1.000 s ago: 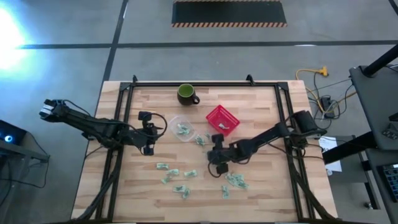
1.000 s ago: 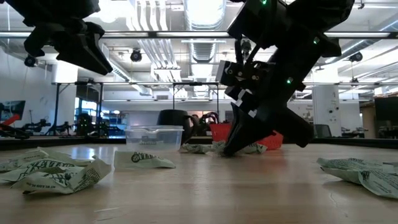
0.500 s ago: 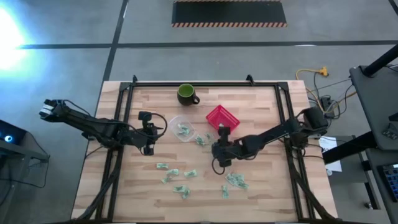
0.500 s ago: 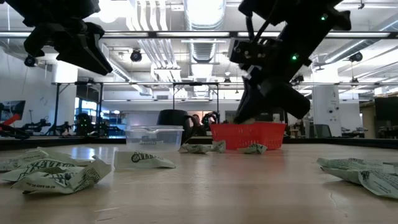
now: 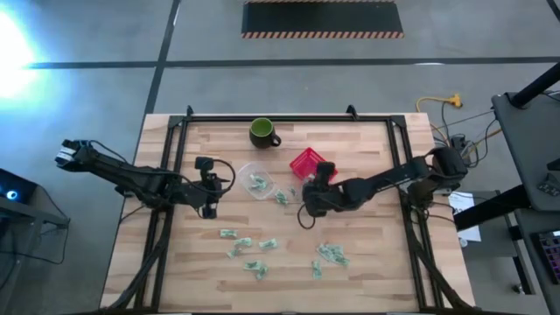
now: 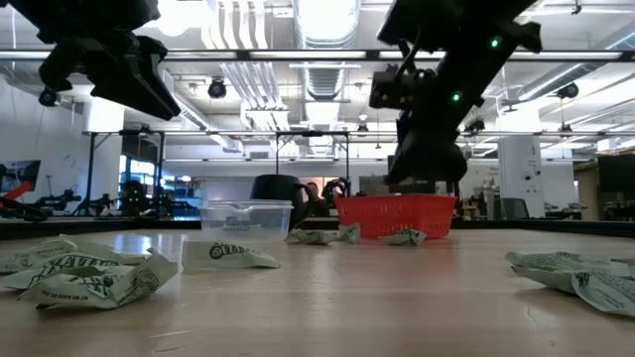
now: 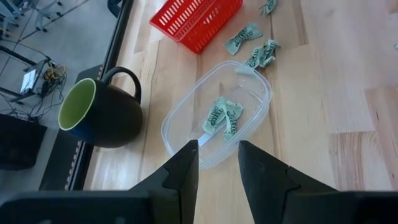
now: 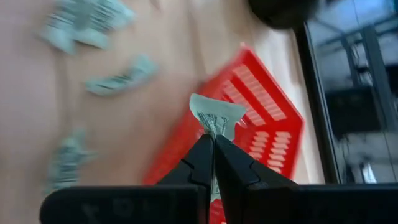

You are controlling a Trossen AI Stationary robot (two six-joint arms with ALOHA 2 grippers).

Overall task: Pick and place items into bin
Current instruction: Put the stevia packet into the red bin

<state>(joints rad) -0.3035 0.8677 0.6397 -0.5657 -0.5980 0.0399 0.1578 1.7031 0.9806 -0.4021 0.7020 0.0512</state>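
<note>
On the left side of the table the left gripper (image 5: 210,194) waits above the wood, its fingers (image 7: 186,171) a little apart and holding nothing, looking toward the dark green mug (image 5: 261,132) and a clear tub (image 5: 255,179) that has a few wrappers in it. Just right of the tub two or three loose items (image 5: 282,197) lie on the table, and more items (image 5: 247,246) are scattered across the near half, out to a cluster (image 5: 332,255) near the right. Right of centre stands the red basket (image 5: 306,161), and the right gripper (image 5: 313,189) hovers at its near right edge, jaws pinched tight on one crumpled wrapper (image 8: 214,115), which sticks up beyond the fingertips with the red mesh behind it. The step in hand looks like the drop. To do it well, the gripper should be carried fully over the basket's open middle rather than its rim, lowered close to the mesh before the jaws part, and opened wide, since so light a piece may cling to a finger or flutter out over the low wall.
</note>
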